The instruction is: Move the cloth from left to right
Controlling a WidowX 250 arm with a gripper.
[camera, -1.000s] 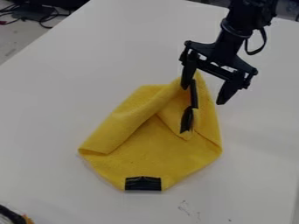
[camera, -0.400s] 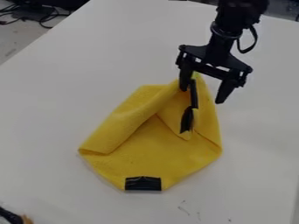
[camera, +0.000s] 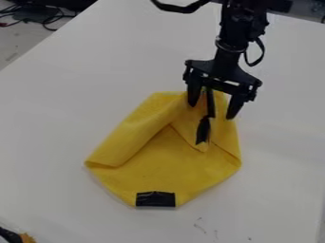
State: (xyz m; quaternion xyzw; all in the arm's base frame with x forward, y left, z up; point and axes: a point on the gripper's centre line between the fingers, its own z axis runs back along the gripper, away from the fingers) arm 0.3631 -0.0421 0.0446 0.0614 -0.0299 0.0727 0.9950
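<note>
So the black arm (camera: 241, 23) hangs in from the far side, a bit right of the middle, wrist (camera: 230, 45) leaning so the lower end sits further left. Pincer's (camera: 211, 112) pointing down and pretty wide open, one finger (camera: 194, 95) left, the other (camera: 234, 107) right, with a clear gap between them.

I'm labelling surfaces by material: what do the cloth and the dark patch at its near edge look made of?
The cloth: soft, matte yellow fabric, perhaps microfibre, judging by its fuzzy surface and loose folds. The dark patch: probably smooth black tape, going by its slight sheen and creases.
</note>
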